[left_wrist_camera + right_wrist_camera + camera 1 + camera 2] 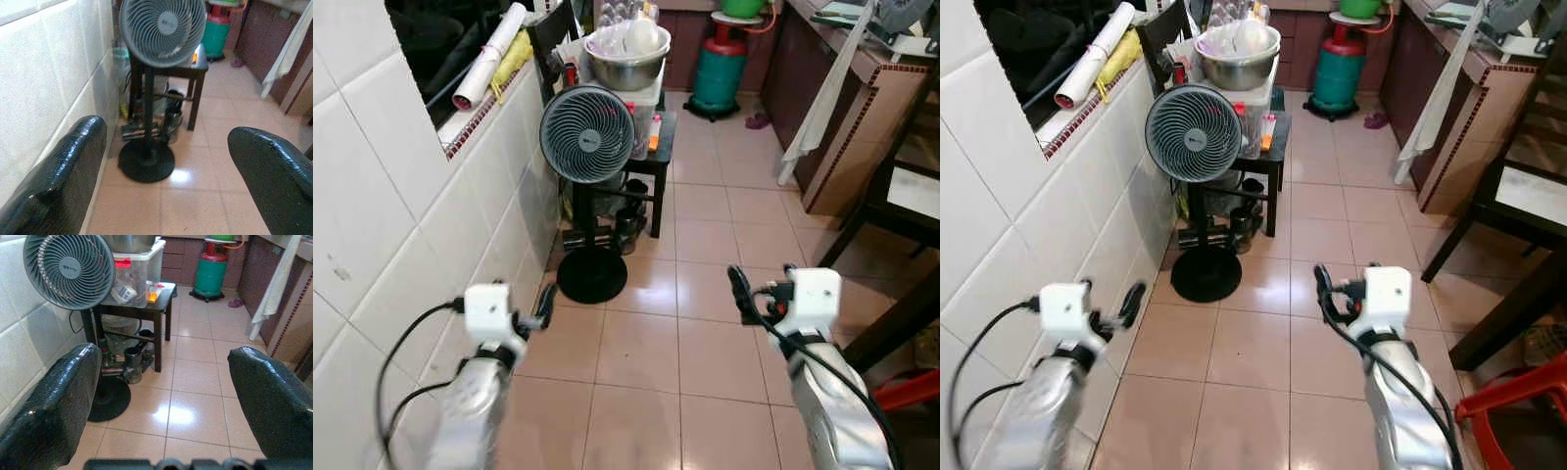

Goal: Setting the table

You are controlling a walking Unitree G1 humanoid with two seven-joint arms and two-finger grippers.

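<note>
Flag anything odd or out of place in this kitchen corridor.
Nothing is spilled or broken. One thing stands out: a white cloth hangs off the counter edge far down toward the floor. The standing fan is upright.

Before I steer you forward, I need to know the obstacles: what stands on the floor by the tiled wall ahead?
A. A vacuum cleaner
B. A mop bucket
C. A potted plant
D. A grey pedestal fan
D: a grey pedestal fan on a round black base stands beside the white tiled wall, ahead of both open hands.
</note>
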